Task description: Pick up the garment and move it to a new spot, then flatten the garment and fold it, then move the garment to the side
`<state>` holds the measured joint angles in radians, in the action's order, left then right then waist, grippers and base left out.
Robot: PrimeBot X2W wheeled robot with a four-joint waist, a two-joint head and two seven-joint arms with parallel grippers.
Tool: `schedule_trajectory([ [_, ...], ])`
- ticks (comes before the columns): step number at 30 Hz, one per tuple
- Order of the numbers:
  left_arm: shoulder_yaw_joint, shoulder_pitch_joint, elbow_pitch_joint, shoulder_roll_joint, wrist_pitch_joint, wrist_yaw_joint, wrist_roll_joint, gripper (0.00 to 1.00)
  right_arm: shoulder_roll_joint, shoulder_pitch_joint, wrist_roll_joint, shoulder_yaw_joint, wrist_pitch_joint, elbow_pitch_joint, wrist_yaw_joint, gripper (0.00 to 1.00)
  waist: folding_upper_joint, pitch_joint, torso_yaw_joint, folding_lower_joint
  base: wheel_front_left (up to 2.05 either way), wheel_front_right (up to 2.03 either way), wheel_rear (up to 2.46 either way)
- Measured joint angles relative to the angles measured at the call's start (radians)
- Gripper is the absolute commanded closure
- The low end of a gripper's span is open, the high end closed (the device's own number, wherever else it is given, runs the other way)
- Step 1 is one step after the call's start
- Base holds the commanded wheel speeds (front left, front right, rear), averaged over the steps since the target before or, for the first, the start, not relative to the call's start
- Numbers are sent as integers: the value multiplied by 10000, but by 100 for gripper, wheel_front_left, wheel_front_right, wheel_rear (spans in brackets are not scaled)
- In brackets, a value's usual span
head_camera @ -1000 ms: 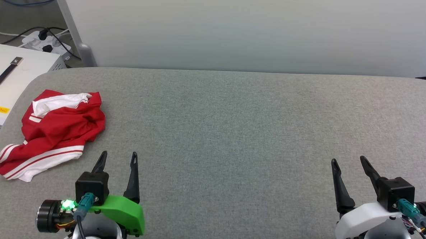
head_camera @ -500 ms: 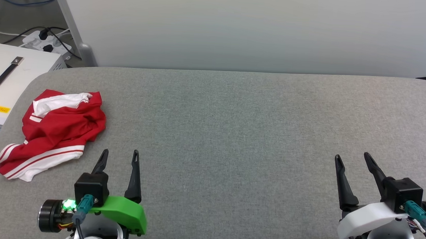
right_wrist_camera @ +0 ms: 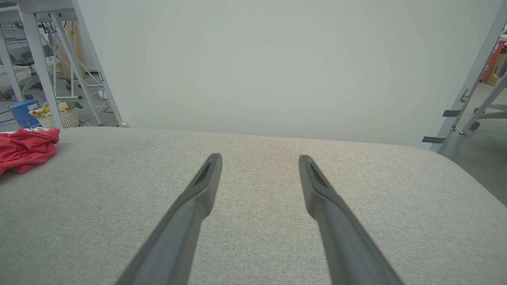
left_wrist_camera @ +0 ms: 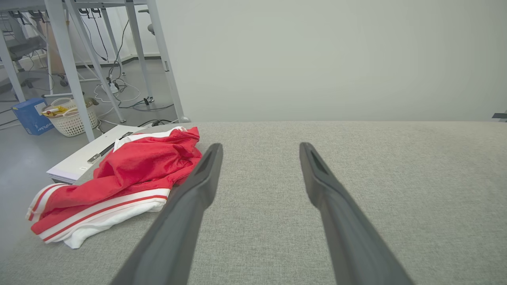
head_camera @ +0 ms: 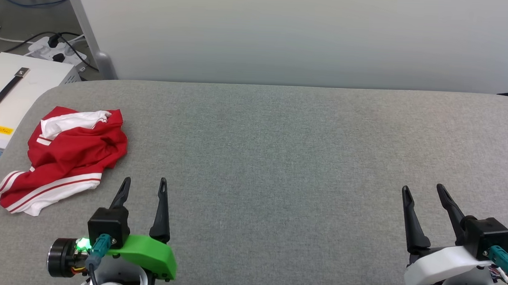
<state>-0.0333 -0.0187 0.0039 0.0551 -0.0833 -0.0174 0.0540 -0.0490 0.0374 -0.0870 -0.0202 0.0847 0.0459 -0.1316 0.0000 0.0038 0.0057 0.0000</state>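
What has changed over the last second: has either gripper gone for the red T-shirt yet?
Neither gripper has really moved. Nothing was grasped or released: both are open and empty. The red T-shirt lies crumpled as before near the grey table's left edge.

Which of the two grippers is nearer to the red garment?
The left gripper, with the green mount: the garment lies beside it, far from the right gripper.

The T-shirt (head_camera: 65, 151) lies on the table (head_camera: 280, 131) at its left edge, near the left gripper (head_camera: 144, 180), and the right gripper (head_camera: 422, 187) is well apart on the right side.
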Motion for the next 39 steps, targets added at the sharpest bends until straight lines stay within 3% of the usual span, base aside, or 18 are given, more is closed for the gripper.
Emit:
schedule_trajectory([
  [39,-324,3,295,0,-805,44,665,0,0,281,-579,-117,800,316,0,0,0,10,51,0,0,0,0],
])
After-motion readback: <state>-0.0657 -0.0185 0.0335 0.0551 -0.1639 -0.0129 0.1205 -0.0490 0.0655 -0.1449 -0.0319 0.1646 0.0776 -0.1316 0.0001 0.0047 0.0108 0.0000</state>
